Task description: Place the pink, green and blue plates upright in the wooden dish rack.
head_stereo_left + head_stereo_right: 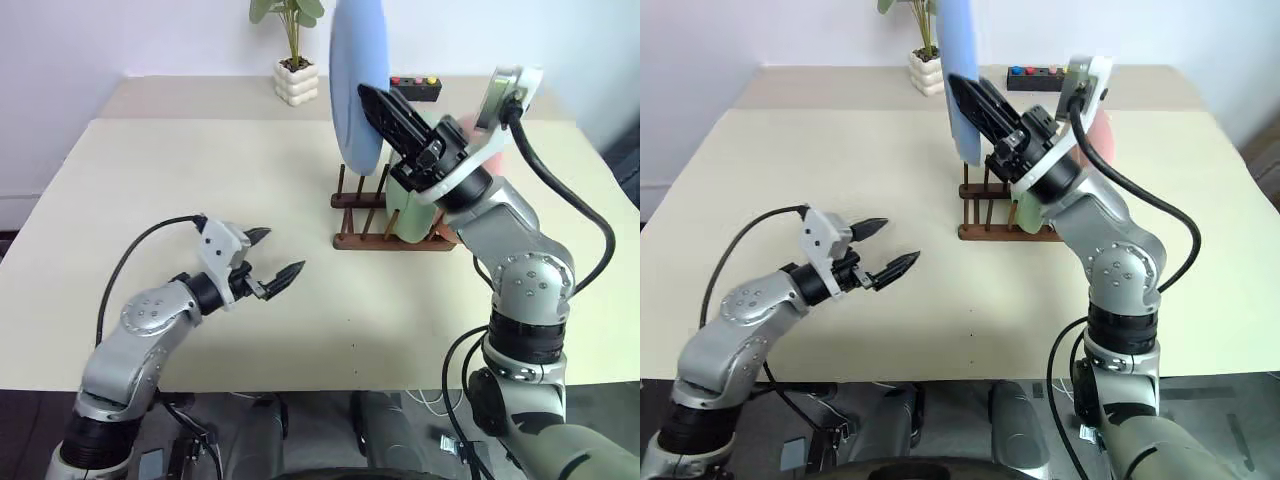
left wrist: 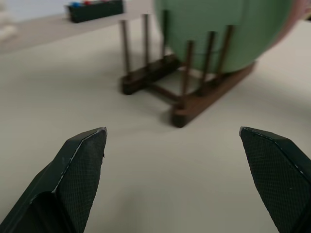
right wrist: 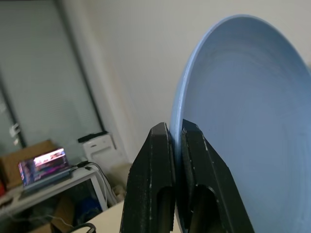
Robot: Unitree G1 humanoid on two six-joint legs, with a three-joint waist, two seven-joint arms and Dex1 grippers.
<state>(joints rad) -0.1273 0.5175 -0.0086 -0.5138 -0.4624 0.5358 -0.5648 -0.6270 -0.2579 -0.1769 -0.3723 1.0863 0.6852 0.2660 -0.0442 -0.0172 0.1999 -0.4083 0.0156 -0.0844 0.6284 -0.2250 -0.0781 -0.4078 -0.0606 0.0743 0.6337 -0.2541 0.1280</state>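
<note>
Take the wooden dish rack (image 1: 385, 215) as your landmark: it sits on the cream tabletop (image 1: 150, 190), towards the far side, with its dark pegs upright.

Your right claw (image 1: 372, 103) is pinching the blue plate (image 1: 358, 75) by its rim. In the right wrist view the two black fingers (image 3: 150, 165) are pressed onto the plate's edge, one on either face. The plate is held on edge, roughly upright, up in the air above the rack's left end, clear of the pegs.

In the rack itself the green plate (image 2: 214, 29) already stands upright between the pegs, filling the right half of the rack. The pink plate (image 1: 492, 148) stands just behind it on the rack's right side; you see only a sliver of its rim past the green one and past your right arm. The peg slots at the rack's left end are open.

Your left claw (image 1: 275, 258) is spread wide and holds nothing. It hovers low over the tabletop, well to the left of the rack and nearer to you, pointing roughly level towards it. In the left wrist view the rack lies between the two fingertips (image 2: 85, 145).

Beyond the rack, at the tabletop's far edge, stand a small potted plant (image 1: 295, 60) and a black box with coloured buttons (image 1: 415, 88).
</note>
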